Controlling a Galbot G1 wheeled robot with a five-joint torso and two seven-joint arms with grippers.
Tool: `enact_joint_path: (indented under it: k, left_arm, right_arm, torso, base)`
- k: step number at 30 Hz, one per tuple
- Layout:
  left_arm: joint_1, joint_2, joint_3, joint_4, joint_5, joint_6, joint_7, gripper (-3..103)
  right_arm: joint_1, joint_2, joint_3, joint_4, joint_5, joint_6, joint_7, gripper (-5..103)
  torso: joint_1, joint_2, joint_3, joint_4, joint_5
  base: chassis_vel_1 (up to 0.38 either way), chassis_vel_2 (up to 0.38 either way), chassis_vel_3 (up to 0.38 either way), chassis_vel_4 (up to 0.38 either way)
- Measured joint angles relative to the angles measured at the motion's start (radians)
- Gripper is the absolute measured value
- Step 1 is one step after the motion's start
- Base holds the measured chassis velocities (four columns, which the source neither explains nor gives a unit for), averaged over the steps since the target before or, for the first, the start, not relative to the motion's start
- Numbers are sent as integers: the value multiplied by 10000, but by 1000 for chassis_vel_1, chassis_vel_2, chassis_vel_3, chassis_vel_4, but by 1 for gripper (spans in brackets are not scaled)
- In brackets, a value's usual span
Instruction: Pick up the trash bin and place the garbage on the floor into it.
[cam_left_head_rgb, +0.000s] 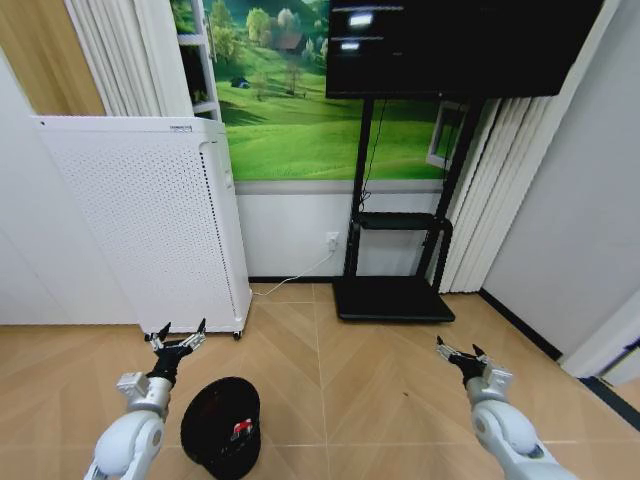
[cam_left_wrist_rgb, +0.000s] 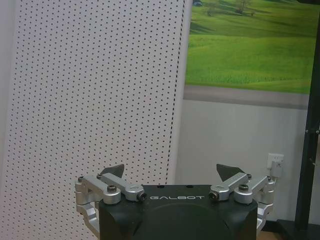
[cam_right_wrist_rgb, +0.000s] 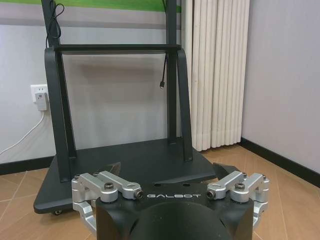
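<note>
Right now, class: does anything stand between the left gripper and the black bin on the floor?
Nothing visible does. The left gripper, jaws open, hangs just above and behind the bin, with bare floor between them.

**Back wall and floor: the room around the work**

A tall white perforated appliance (cam_left_head_rgb: 150, 225) is standing on the left of the head view, resting on small casters over the herringbone wood floor (cam_left_head_rgb: 390, 380). Behind it, a green meadow mural (cam_left_head_rgb: 290, 110) is filling the upper middle of the frame. At upper right a dark screen (cam_left_head_rgb: 450, 45) is sitting on a black stand (cam_left_head_rgb: 395, 290), whose flat base is resting on the floor at centre. A white cable is trailing from a wall socket (cam_left_head_rgb: 331, 241) down toward the appliance. White pleated curtains (cam_left_head_rgb: 480, 210) are hanging to the right of the stand, running down to a dark skirting board (cam_left_head_rgb: 520, 322).
</note>
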Motion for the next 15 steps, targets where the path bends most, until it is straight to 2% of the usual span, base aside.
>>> enact_joint_path:
  k: [5, 15]
  left_arm:
    - [2, 1, -4, -7, 3, 3, 0, 100]
    - [9, 4, -11, -16, 9, 13, 0, 100]
  right_arm:
    - [0, 0, 0, 0, 0, 0, 0, 100]
    - [0, 0, 0, 0, 0, 0, 0, 100]
  torso:
    - [21, 135, 112, 0, 0]
    - [129, 639, 514, -1, 0]
  base:
    - [0, 0, 0, 0]
    - [0, 0, 0, 0]
